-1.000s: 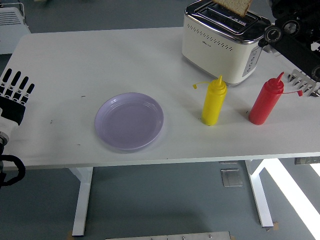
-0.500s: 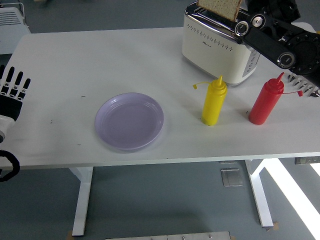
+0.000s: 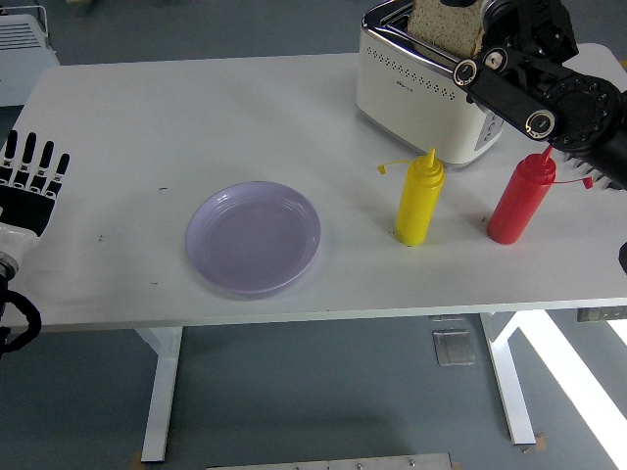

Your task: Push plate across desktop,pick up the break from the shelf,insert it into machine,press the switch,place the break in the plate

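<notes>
A brown slice of bread (image 3: 446,24) stands upright over the top slot of the cream toaster (image 3: 426,93) at the back right, its lower edge at the slot. My right hand (image 3: 493,22) holds the slice by its right edge, and the black forearm runs down to the right over the toaster's corner. The lavender plate (image 3: 255,237) lies empty near the table's front middle. At the left edge my left hand (image 3: 29,181) rests with its fingers spread and holds nothing.
A yellow squeeze bottle (image 3: 419,198) and a red squeeze bottle (image 3: 522,196) stand in front of the toaster. My right forearm passes just above the red bottle's tip. The white table (image 3: 147,117) stretches bare to the left of the toaster.
My right arm has swung left and down, bringing the bread lower onto the toaster's slot. The arm now covers the metal rack at the right edge. The left hand has barely shifted.
</notes>
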Motion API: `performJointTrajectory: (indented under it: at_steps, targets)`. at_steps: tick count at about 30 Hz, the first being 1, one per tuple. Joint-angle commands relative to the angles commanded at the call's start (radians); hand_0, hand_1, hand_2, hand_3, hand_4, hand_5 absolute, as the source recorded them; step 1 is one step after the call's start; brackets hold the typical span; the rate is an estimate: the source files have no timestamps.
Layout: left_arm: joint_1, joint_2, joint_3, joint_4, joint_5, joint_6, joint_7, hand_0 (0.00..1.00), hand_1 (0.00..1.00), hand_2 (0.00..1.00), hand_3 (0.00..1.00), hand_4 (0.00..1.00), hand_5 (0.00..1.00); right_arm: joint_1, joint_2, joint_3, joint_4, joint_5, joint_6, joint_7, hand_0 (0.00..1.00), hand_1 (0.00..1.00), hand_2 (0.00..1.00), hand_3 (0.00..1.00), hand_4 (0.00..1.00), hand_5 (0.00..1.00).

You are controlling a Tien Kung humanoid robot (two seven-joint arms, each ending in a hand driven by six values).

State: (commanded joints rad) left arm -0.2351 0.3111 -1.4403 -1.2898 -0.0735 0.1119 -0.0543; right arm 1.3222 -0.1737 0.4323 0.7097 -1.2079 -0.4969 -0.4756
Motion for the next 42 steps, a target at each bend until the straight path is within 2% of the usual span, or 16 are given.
performJointTrajectory:
  at_steps: [9,10,15,16,21,23,42]
  targets:
    - [-0.007,-0.002,0.014,0.002,-0.006,0.001,-0.001,0.815,0.737,0.689,0.677,0.599,0.935,0.003,0.026,-0.022,-0.047,0.01,0.002,0.013,0.543,0.552,0.527,0.425,0.179,0.002]
    - [-0.008,-0.003,0.015,0.003,-0.007,0.001,-0.001,0.815,0.736,0.687,0.673,0.602,0.936,0.002,0.029,-0.021,-0.048,0.013,0.011,0.019,0.573,0.589,0.586,0.546,0.351,0.002]
    - [-0.012,-0.004,0.021,0.007,-0.016,0.0,0.001,0.815,0.736,0.687,0.673,0.602,0.936,-0.004,0.039,-0.026,-0.054,0.019,0.057,0.044,0.573,0.589,0.586,0.546,0.351,0.002]
    - [-0.013,-0.005,0.022,0.007,-0.019,0.0,0.002,0.815,0.736,0.685,0.675,0.603,0.937,-0.005,0.041,-0.028,-0.056,0.019,0.063,0.048,0.605,0.648,0.664,0.615,0.462,0.002]
    - [-0.017,-0.007,0.03,0.01,-0.031,0.0,0.005,0.815,0.736,0.685,0.675,0.603,0.937,-0.014,0.052,-0.042,-0.066,0.015,0.084,0.064,0.605,0.648,0.664,0.615,0.462,0.002]
    - [-0.019,-0.008,0.032,0.011,-0.034,0.0,0.006,0.814,0.736,0.685,0.674,0.604,0.936,-0.017,0.058,-0.048,-0.073,0.012,0.082,0.069,0.625,0.679,0.691,0.645,0.499,0.002]
    - [-0.027,-0.01,0.047,0.018,-0.053,0.005,0.01,0.811,0.735,0.681,0.672,0.604,0.932,-0.027,0.077,-0.081,-0.151,0.041,0.072,0.122,0.67,0.73,0.737,0.692,0.514,0.002]
